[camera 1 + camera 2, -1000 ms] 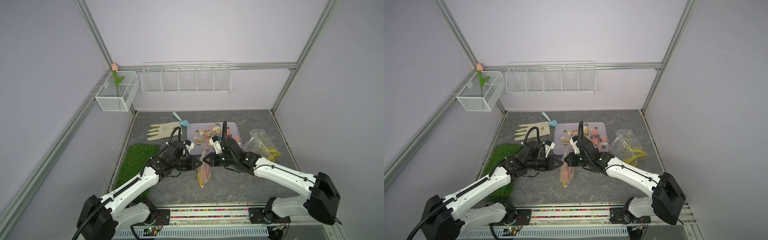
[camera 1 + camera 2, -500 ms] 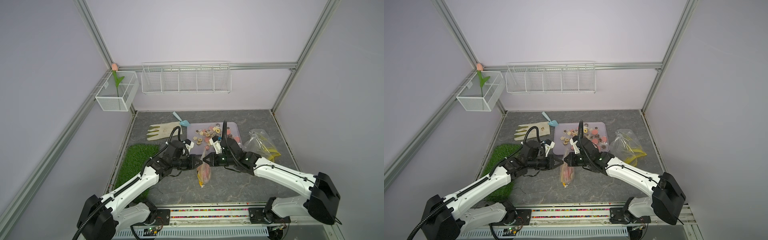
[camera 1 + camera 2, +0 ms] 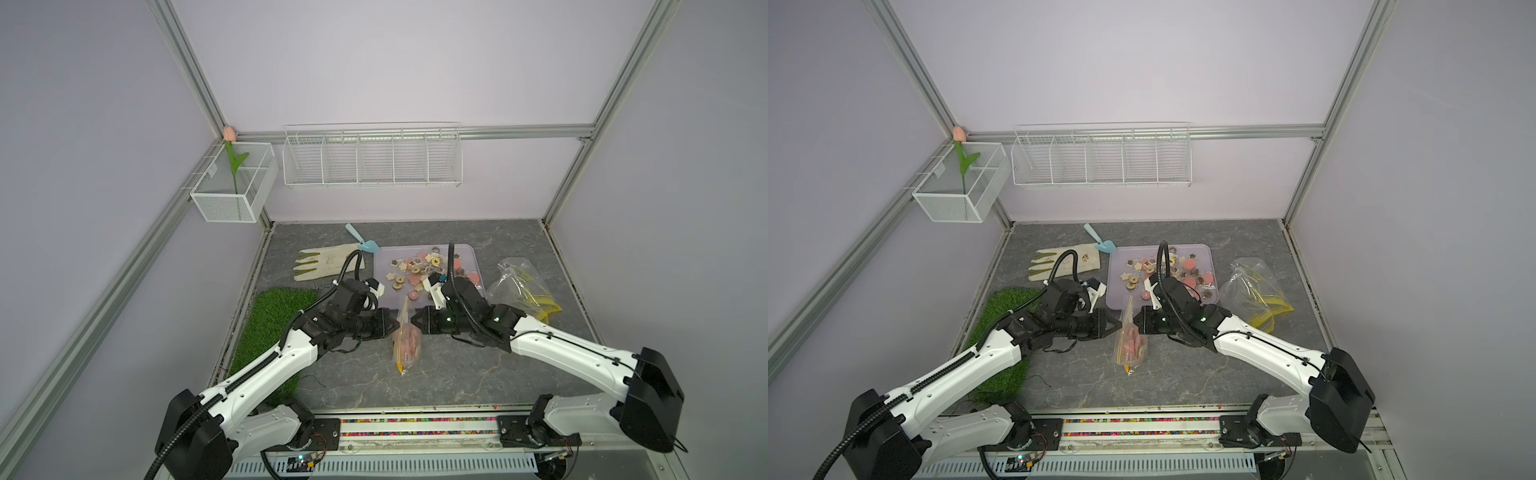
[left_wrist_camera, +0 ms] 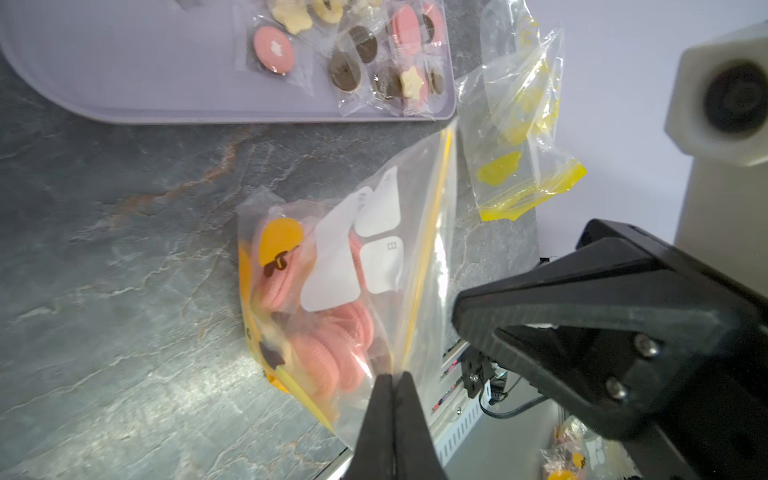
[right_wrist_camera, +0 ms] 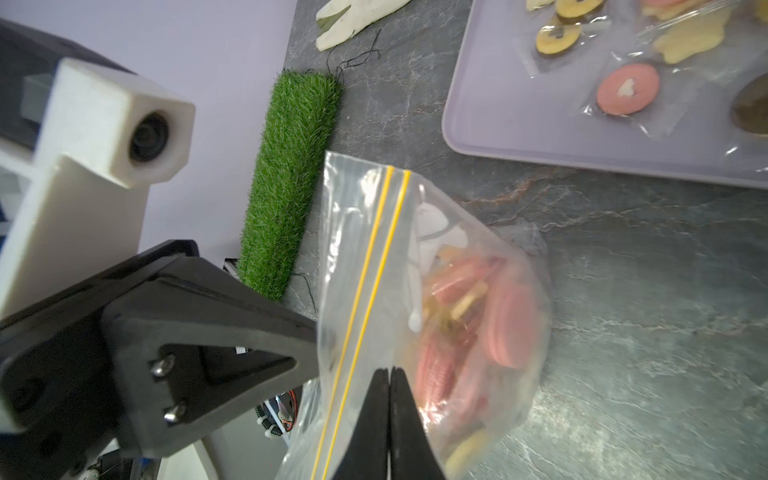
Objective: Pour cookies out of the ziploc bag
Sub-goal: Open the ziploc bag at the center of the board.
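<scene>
Left pincer (image 4: 392, 377) tightened on ziploc bag (image 4: 419, 199), tray (image 4: 124, 70) beyond

Robot lab test cell

Aluminium frame posts (image 3: 195, 75) brace bare lilac walls around a grey stone-look tabletop (image 3: 478, 374). Two white robot arms (image 3: 266, 374) are mounted on a front rail (image 3: 415, 432) with exposed wiring. Staged props lie around: a fake grass mat (image 3: 270, 316), an artificial tulip (image 3: 235, 166) in a mesh wall basket (image 3: 224, 203), and wrapped cookies (image 3: 415, 266) on a lilac tray (image 3: 467, 254).
</scene>
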